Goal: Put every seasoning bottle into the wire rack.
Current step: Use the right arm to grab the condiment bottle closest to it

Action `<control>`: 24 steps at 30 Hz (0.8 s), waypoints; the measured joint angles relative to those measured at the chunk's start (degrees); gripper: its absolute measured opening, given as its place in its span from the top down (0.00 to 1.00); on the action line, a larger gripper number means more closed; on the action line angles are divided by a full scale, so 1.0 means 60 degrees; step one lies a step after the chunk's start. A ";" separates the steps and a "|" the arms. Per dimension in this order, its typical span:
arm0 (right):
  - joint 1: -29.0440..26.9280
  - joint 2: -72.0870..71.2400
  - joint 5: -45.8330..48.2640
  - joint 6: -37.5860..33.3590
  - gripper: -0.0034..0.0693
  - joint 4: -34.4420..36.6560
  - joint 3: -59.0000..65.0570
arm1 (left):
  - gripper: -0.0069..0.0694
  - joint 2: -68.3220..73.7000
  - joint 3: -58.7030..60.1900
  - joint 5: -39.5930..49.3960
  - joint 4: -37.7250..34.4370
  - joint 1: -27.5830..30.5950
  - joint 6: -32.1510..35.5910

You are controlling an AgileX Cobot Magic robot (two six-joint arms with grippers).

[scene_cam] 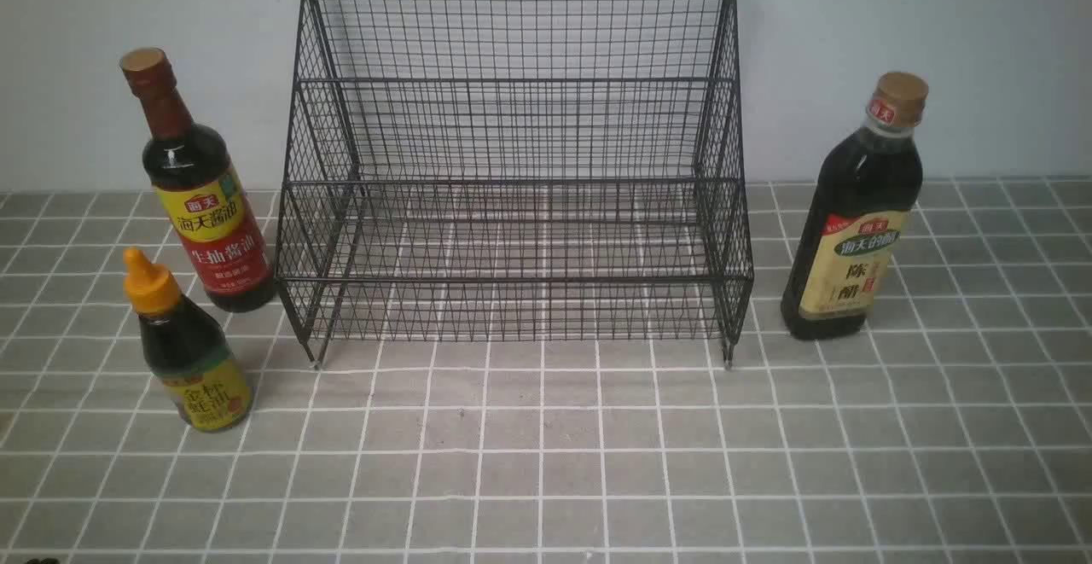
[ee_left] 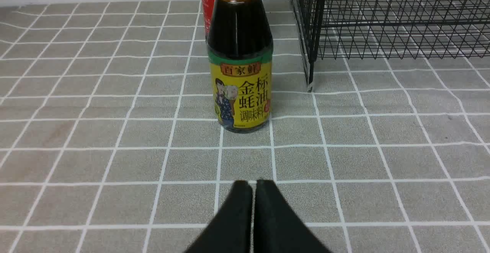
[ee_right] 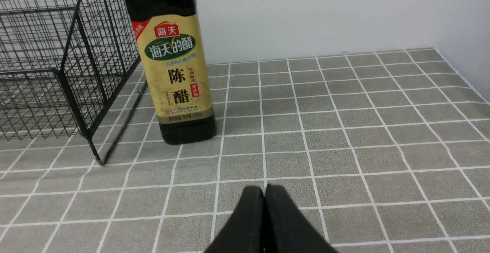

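Note:
The black wire rack [scene_cam: 516, 171] stands empty at the back middle; it also shows in the left wrist view [ee_left: 383, 19] and the right wrist view [ee_right: 49, 65]. Left of it stand the tall bottle with the red-yellow label [scene_cam: 200, 197] and, nearer, the short bottle with the orange pointed cap [scene_cam: 183, 351]. The tall bottle with the beige label and tan cap [scene_cam: 857, 223] stands right of the rack. My left gripper [ee_left: 254, 184] is shut and empty, short of the short bottle [ee_left: 240, 65]. My right gripper [ee_right: 264, 189] is shut and empty, short of the beige-label bottle [ee_right: 172, 65].
The table is covered with a grey cloth with a white grid [scene_cam: 546, 462]. A white wall [scene_cam: 981, 52] runs behind the rack and another closes the right side [ee_right: 467, 27]. The red-label bottle [ee_left: 208, 4] stands right behind the short one in the left wrist view.

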 joint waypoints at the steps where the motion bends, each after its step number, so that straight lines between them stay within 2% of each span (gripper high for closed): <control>1: 0.0000 0.0000 0.0000 0.0000 0.97 0.0000 0.0000 | 0.92 0.0000 0.0000 0.0000 0.0000 0.0000 0.0000; 20: 0.0000 0.0000 -0.0007 0.0013 0.97 0.0000 0.0000 | 0.92 0.0000 0.0000 0.0000 0.0000 0.0000 0.0000; 24: 0.0000 0.0000 -0.1124 0.0402 0.97 0.0901 0.0063 | 0.92 0.0000 0.0000 0.0000 0.0000 0.0000 0.0000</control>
